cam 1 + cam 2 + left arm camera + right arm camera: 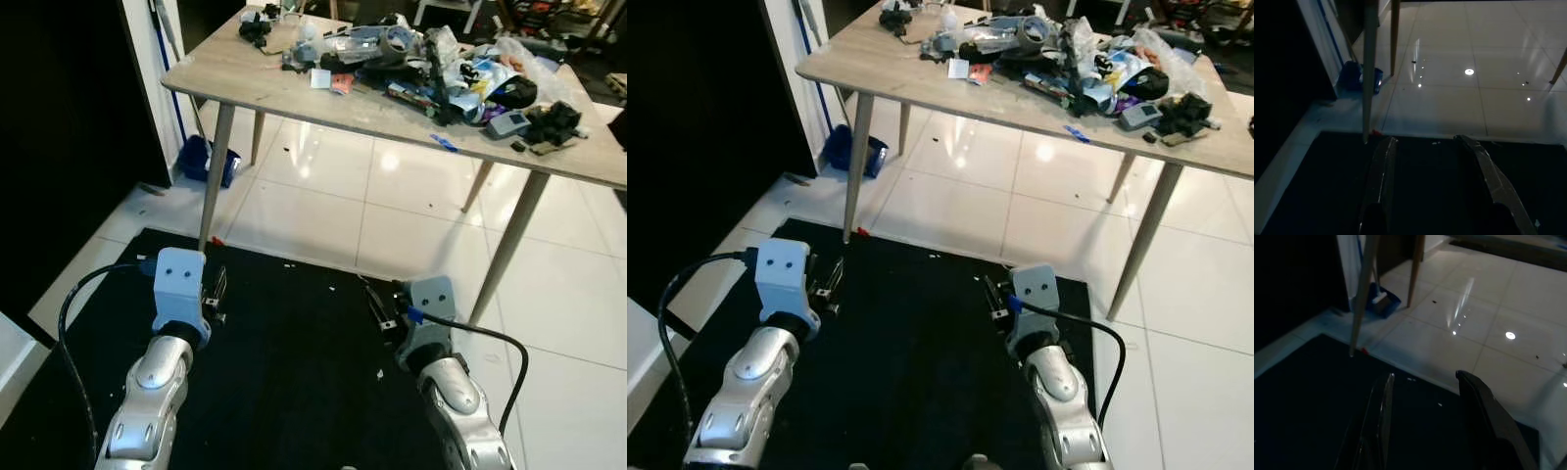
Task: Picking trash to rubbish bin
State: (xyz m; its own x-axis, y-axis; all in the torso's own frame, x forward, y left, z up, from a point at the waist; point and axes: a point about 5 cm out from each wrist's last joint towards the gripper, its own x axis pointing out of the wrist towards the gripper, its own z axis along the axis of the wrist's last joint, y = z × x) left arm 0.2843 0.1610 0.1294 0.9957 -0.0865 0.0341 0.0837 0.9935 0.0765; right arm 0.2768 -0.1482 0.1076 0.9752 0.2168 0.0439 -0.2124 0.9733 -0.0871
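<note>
While both arms hang low over the black mat point(294, 372) in the lower half of the frame, the left gripper point(1427, 147) and right gripper point(1425, 382) each hold their fingers spread apart with nothing between them. Trash point(431, 64), a mixed heap of wrappers, packets and dark objects, lies along the top of the frame on the wooden worktop point(245, 73), well apart from both grippers. Blue dustpan point(208, 160) sits on the white tiled floor point(323, 206) at upper left, beside the worktop leg point(216, 176).
</note>
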